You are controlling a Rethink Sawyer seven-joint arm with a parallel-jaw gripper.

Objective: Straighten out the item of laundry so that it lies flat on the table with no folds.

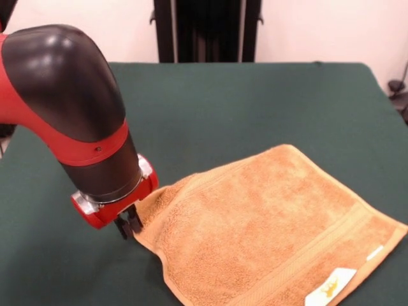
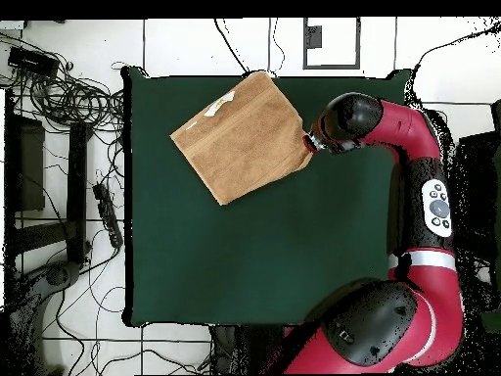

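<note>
Nearest the camera, the towel (image 1: 268, 223) w/ its white label (image 1: 330, 286) is spread on the table (image 1: 210, 102), one corner pinched by the closed gripper (image 1: 130, 224), prob. to be pulled flat.

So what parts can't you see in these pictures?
- Front view: the towel runs off the bottom edge, so its near corner is cut off.
- Overhead view: the arm covers the gripper.
- Both views: the label's yellow mark is too small.
</note>
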